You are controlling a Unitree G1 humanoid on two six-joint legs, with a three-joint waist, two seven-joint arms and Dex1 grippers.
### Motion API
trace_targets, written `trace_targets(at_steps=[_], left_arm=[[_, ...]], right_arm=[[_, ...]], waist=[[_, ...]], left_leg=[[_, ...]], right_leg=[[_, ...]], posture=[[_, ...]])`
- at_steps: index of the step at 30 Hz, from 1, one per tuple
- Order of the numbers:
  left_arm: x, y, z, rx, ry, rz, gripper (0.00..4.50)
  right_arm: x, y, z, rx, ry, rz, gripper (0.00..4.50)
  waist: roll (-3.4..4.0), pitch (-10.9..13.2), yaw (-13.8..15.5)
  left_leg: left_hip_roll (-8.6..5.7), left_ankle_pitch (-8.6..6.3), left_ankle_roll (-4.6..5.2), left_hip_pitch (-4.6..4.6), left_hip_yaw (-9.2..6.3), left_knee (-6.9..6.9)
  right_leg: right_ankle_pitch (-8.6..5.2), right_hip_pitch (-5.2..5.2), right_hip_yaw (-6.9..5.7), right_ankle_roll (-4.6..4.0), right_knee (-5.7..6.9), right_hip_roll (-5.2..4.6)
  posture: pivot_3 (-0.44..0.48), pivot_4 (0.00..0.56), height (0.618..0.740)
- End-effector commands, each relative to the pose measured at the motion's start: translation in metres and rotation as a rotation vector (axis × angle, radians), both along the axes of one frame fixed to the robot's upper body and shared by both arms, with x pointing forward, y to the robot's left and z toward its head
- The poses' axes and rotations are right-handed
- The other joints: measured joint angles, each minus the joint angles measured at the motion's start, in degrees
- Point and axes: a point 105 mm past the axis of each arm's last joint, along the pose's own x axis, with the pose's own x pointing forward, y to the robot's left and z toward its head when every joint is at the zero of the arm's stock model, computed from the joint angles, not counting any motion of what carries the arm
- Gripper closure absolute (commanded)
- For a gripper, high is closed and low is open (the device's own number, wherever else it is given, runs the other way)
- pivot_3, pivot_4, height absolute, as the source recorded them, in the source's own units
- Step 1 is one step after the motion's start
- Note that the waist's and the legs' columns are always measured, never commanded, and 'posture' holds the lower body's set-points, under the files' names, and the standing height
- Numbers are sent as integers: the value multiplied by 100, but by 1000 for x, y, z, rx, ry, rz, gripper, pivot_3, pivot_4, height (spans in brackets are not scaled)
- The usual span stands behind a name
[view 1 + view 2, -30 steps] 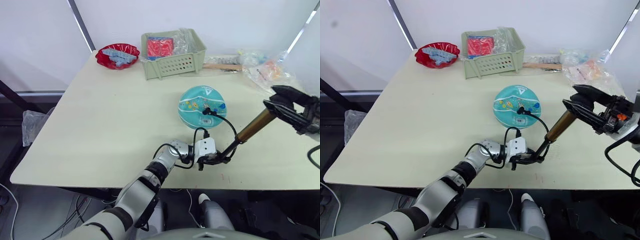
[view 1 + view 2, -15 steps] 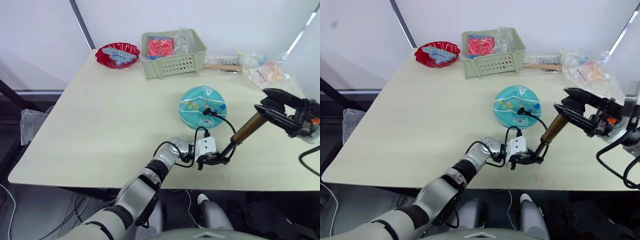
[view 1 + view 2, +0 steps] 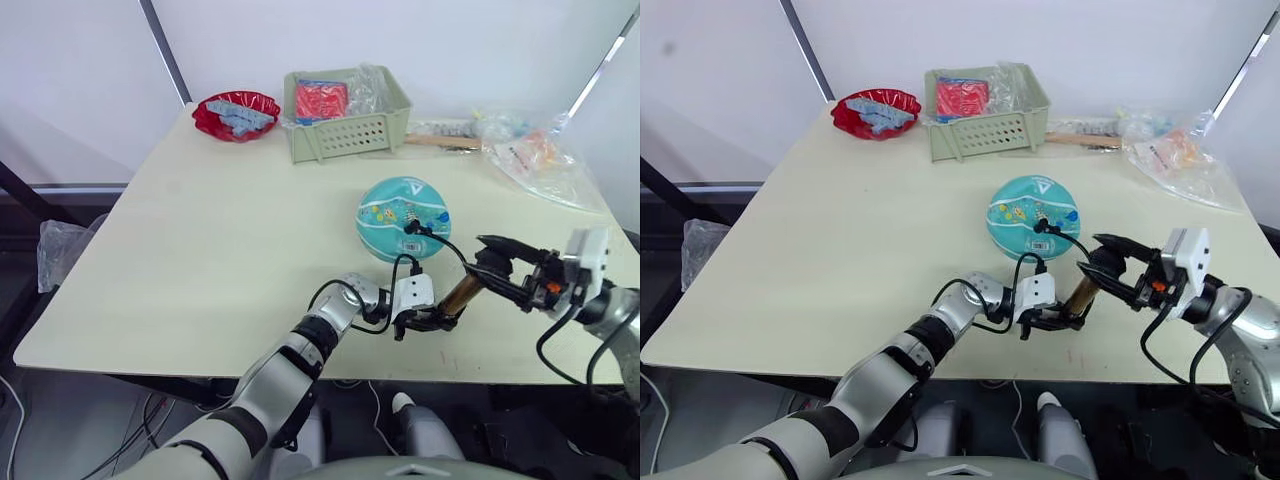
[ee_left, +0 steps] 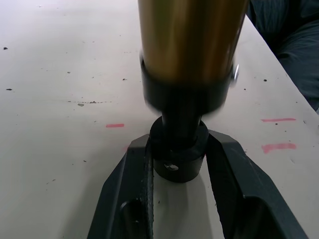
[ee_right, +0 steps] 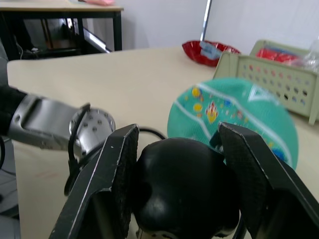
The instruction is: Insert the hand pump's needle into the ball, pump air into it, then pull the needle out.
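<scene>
Now pumping, by the look of it; left claw [image 3: 425, 320] clenched on the black base cap of the hand pump [image 3: 462, 291], low against the worktop [image 3: 200, 250] near its front edge; right claw [image 3: 487, 268] clamped round the black handle at the upper end, with the bronze barrel slanting between the two. Ball [image 3: 404, 218] resting on the worktop just beyond the pump, barcode label facing the robot; black hose looping from the pump up to a small fitting on the ball's top; needle itself too small to make out, presumably seated in the valve. Best done by pinning the base still with the left claw and driving the handle straight along the barrel's axis; no sideways lean, lest the base twist out of the fingers; slack to be left in the hose, so that nothing tugs the fitting or rolls the ball; full, even strokes.
</scene>
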Motion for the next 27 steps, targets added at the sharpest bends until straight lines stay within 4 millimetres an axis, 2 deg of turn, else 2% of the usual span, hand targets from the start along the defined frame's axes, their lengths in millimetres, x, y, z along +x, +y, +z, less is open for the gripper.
trace_targets(at_steps=[1,3,6,13,17,19,21,27], left_arm=[[-24,37,-57,237,150,12,3475],[-24,36,-57,231,149,17,3475],[-23,37,-57,226,137,22,3475],[-24,38,-58,222,136,22,3475],[-24,39,-58,223,135,23,3475],[-23,39,-58,220,132,23,3475],[-23,38,-57,218,129,23,3475],[-23,37,-57,212,125,22,3475]], right_arm=[[-7,2,-42,-56,124,6,2429],[-7,4,-43,-52,119,7,2429],[-5,3,-33,-18,82,-2,2429],[-1,-3,9,34,-30,-1,2429],[-3,-6,43,77,-84,20,2429],[-6,-11,72,103,-133,33,2429],[-8,-15,92,105,-163,36,2429],[-13,-27,133,78,-217,24,2431]], waist=[[3,-1,1],[13,-8,1],[10,-12,3],[23,-6,6],[47,12,14],[74,30,14],[88,48,14],[85,62,14]], left_leg=[[2,0,0,16,-3,-8],[6,-1,-1,25,-13,-18],[7,0,-1,28,-25,-27],[2,0,-1,25,-26,-43],[-6,0,0,19,-26,-55],[-11,0,0,17,-26,-56],[-17,0,0,15,-23,-56],[-20,0,0,10,-27,-57]], right_leg=[[-2,15,-4,-3,-5,-2],[-5,26,-14,-8,-13,-1],[-6,37,-28,-10,-26,-1],[-5,41,-31,-11,-48,-27],[-5,40,-33,-11,-54,-35],[-5,39,-33,-10,-54,-32],[-5,38,-31,-8,-55,-32],[-5,38,-36,-7,-60,-32]], posture=[[0,150,738],[0,150,738],[0,150,738],[0,150,738],[0,150,738],[0,150,738],[0,150,738],[0,150,738]])
